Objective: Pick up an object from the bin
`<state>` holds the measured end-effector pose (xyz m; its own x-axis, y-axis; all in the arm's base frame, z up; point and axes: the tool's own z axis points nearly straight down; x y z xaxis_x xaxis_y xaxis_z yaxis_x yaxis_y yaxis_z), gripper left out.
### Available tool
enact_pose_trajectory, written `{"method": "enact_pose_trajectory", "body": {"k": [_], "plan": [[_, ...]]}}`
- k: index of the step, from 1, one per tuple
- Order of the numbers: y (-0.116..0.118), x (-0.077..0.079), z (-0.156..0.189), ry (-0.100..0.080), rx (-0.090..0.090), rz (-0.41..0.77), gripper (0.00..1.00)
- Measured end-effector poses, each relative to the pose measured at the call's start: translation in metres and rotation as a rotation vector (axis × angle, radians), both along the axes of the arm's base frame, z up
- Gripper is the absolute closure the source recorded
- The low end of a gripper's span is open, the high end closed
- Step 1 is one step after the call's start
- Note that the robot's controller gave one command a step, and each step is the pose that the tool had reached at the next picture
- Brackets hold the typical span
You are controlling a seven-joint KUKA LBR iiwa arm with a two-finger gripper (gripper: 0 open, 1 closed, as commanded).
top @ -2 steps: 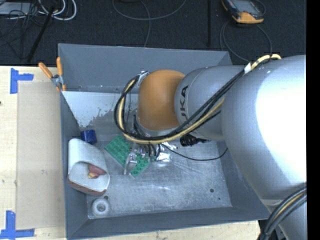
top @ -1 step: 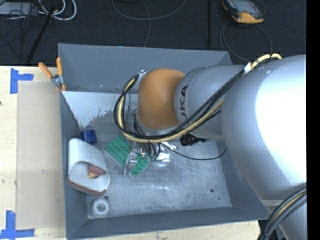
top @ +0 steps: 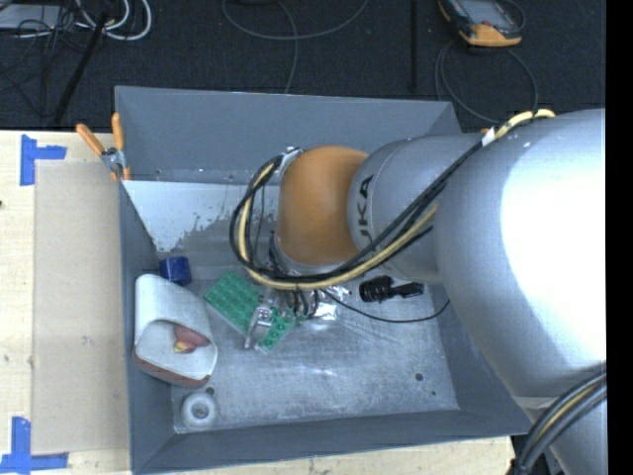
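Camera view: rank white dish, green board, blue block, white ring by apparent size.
1. white dish
2. green board, partly under the arm
3. blue block and white ring: look alike, unranked

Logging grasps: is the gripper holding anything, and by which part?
Cannot be told. The gripper sits at the lower right end of the green flat board in the bin's middle.
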<state>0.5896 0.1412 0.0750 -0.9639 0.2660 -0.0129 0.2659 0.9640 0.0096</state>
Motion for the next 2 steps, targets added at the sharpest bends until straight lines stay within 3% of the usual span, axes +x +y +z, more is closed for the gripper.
{"method": "enact_pose_trajectory", "body": {"k": [1, 2], "plan": [[0.0007, 0.0018, 0.0015, 0.009, -0.003, 0.000, 0.00], [0.0000, 0.0029, 0.0029, 0.006, -0.003, -0.002, 1.00]]}}
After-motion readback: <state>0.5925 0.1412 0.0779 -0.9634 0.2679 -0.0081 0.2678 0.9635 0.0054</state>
